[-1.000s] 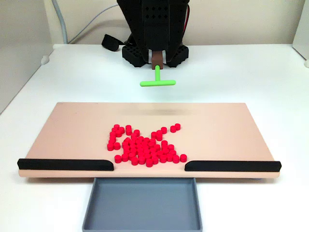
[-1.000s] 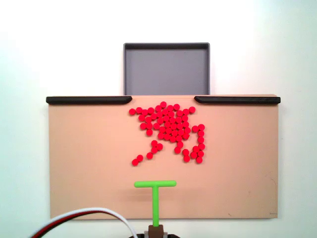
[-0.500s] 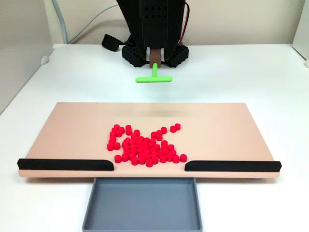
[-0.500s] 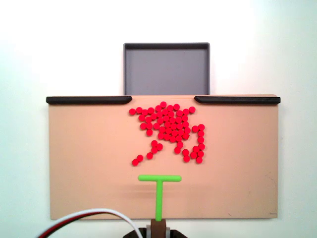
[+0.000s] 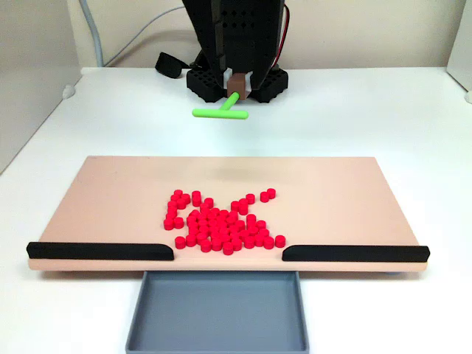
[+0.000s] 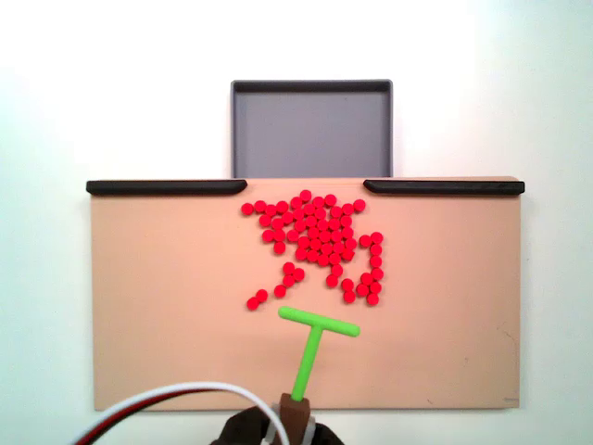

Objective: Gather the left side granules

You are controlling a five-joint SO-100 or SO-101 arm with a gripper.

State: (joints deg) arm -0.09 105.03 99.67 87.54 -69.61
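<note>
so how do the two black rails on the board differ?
In a fixed view, the left black rail is about the same length as the right black rail. The left one reaches its corner of the board; the right one reaches its corner too. Both are straight, flank the gap before the grey tray.

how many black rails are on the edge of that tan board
2. Both run along the tan board's edge next to the grey tray. In the overhead fixed view, one black rail is at left, the other at right, with a gap between them.
</note>
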